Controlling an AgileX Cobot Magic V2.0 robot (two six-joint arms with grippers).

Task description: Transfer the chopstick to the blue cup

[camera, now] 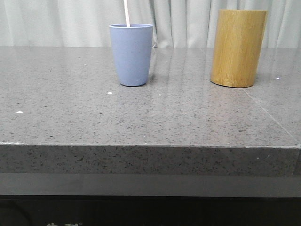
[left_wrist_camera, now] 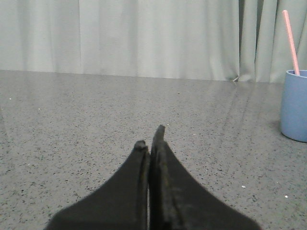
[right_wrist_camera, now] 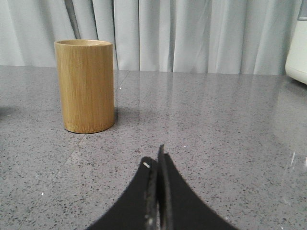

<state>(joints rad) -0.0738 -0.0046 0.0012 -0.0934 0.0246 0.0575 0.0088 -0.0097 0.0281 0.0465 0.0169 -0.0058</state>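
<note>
The blue cup (camera: 131, 54) stands upright on the grey stone table, left of centre. A thin pale pinkish-white chopstick (camera: 126, 13) stands in it, only its top end showing above the rim. In the left wrist view the blue cup (left_wrist_camera: 294, 105) and the chopstick (left_wrist_camera: 290, 42) show at the far edge. My left gripper (left_wrist_camera: 150, 138) is shut and empty, low over the table, well apart from the cup. My right gripper (right_wrist_camera: 155, 157) is shut and empty, apart from the bamboo cylinder. Neither gripper shows in the front view.
A taller yellow-brown bamboo cylinder (camera: 237, 48) stands at the right back of the table; it also shows in the right wrist view (right_wrist_camera: 85, 85). A white object (right_wrist_camera: 297, 45) sits at that view's edge. Curtains hang behind. The table's front edge (camera: 150, 146) runs across the front view.
</note>
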